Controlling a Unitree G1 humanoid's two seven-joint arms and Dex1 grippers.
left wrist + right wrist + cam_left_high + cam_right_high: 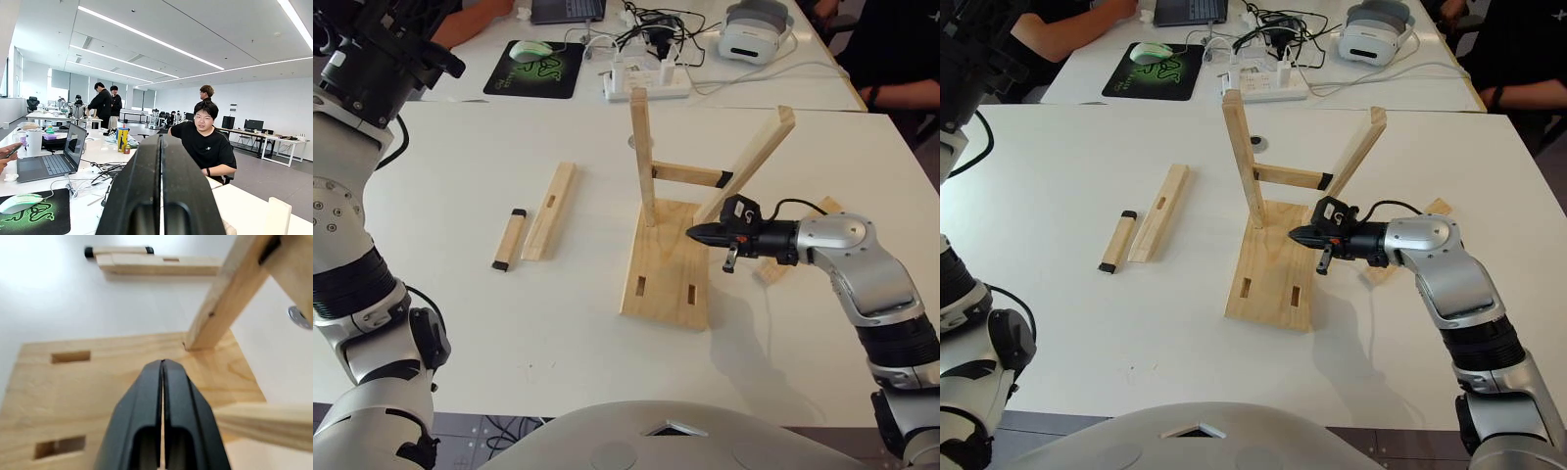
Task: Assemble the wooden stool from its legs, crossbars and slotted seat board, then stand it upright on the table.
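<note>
At the middle of the table (460,323) the seat board (651,284) lies flat, an upright leg (643,157) and a tilted leg (759,157) set in its far end and joined by a crossbar (688,175); the right gripper (695,233), fingers pressed together on nothing, hovers low over the board near the tilted leg's foot; left of the board a loose leg (550,211) and a short crossbar (510,239) lie side by side; the left gripper (160,196), likewise closed and empty, is raised above the table
</note>
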